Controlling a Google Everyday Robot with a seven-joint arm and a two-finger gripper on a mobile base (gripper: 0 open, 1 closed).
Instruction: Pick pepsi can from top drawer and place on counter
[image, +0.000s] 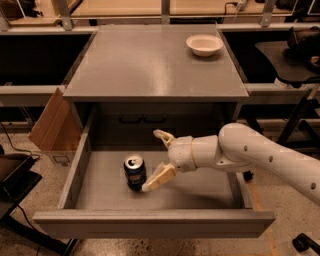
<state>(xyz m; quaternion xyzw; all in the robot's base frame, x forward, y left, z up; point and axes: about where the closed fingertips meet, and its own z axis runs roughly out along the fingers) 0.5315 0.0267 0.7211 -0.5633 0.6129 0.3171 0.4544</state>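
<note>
The pepsi can (134, 172) stands upright on the floor of the open top drawer (150, 223), left of the middle. My gripper (156, 160) reaches in from the right on a white arm and is open. Its lower finger (159, 178) has its tip next to the can's right side, near the base; I cannot tell if it touches. The upper finger (163, 136) points up and back, clear of the can. The grey counter (150, 65) lies above and behind the drawer.
A shallow white bowl (204, 44) sits at the counter's back right. A cardboard box (55, 126) leans against the cabinet's left side. A dark panel with two black handles (143, 119) is at the drawer's back. Black chair parts stand at both sides.
</note>
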